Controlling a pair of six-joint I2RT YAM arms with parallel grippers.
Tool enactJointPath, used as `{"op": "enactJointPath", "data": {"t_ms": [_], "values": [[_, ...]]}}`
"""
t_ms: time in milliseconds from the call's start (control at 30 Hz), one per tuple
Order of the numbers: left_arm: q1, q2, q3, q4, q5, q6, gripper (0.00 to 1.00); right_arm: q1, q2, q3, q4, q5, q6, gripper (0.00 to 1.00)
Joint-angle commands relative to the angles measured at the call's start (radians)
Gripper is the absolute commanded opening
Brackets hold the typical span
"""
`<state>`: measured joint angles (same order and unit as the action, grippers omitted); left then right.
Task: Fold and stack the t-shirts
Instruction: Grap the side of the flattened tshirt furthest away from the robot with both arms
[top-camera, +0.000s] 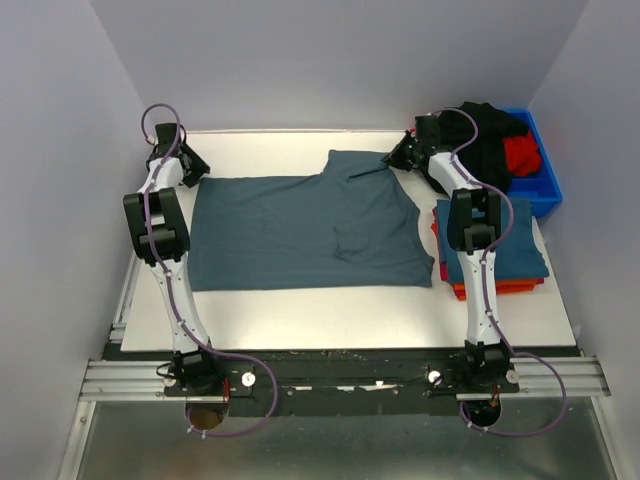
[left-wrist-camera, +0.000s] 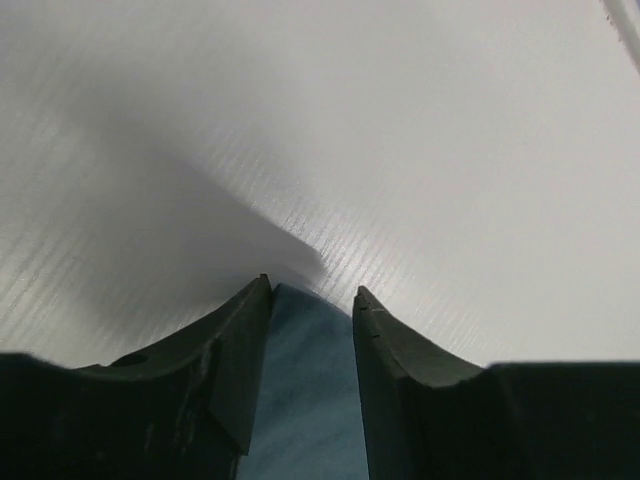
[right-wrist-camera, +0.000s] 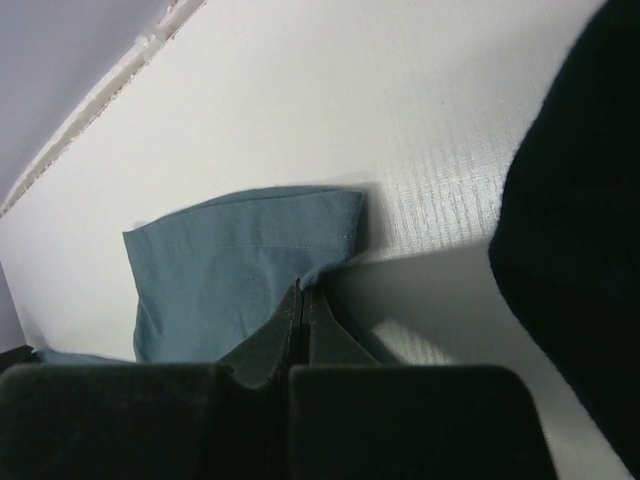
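Note:
A teal t-shirt (top-camera: 300, 230) lies spread flat on the white table (top-camera: 330, 305). My left gripper (top-camera: 193, 168) sits at the shirt's far left corner. In the left wrist view its jaws (left-wrist-camera: 310, 292) stand open, with the shirt's corner (left-wrist-camera: 305, 400) between the fingers. My right gripper (top-camera: 392, 160) is at the far right sleeve. In the right wrist view it (right-wrist-camera: 303, 290) is shut on the hem of the teal fabric (right-wrist-camera: 240, 260), which is pulled up slightly. A stack of folded shirts (top-camera: 495, 255), blue over orange, sits at the right.
A blue bin (top-camera: 540, 185) at the back right holds black (top-camera: 490, 135) and red (top-camera: 520, 152) clothes. The black cloth (right-wrist-camera: 580, 230) hangs close to the right of my right gripper. Grey walls enclose the table on the left, back and right.

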<state>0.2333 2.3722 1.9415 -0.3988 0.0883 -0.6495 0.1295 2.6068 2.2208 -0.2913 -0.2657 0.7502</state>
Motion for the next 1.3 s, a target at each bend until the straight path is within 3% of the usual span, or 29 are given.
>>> {"op": "enactJointPath", "data": {"t_ms": [0, 200, 333, 433, 967, 1267], "values": [[-0.011, 0.024, 0.002, -0.069, -0.007, 0.014, 0.44, -0.005, -0.057, -0.019, 0.012, -0.026, -0.014, 0.01], [-0.011, 0.028, 0.008, -0.068, -0.018, 0.017, 0.25, -0.005, -0.065, -0.023, 0.009, -0.026, -0.022, 0.01], [-0.012, 0.036, 0.034, -0.061, -0.031, 0.036, 0.0, -0.005, -0.07, -0.016, 0.007, -0.027, -0.032, 0.01], [-0.012, 0.03, 0.048, -0.065, -0.055, 0.056, 0.0, -0.005, -0.076, -0.01, 0.006, -0.029, -0.04, 0.01], [-0.009, -0.163, -0.193, 0.152, -0.021, 0.056, 0.0, -0.005, -0.149, -0.088, 0.015, -0.033, -0.067, 0.01], [-0.003, -0.223, -0.245, 0.172, -0.056, 0.067, 0.0, -0.008, -0.182, -0.11, 0.023, -0.053, -0.078, 0.01]]}}
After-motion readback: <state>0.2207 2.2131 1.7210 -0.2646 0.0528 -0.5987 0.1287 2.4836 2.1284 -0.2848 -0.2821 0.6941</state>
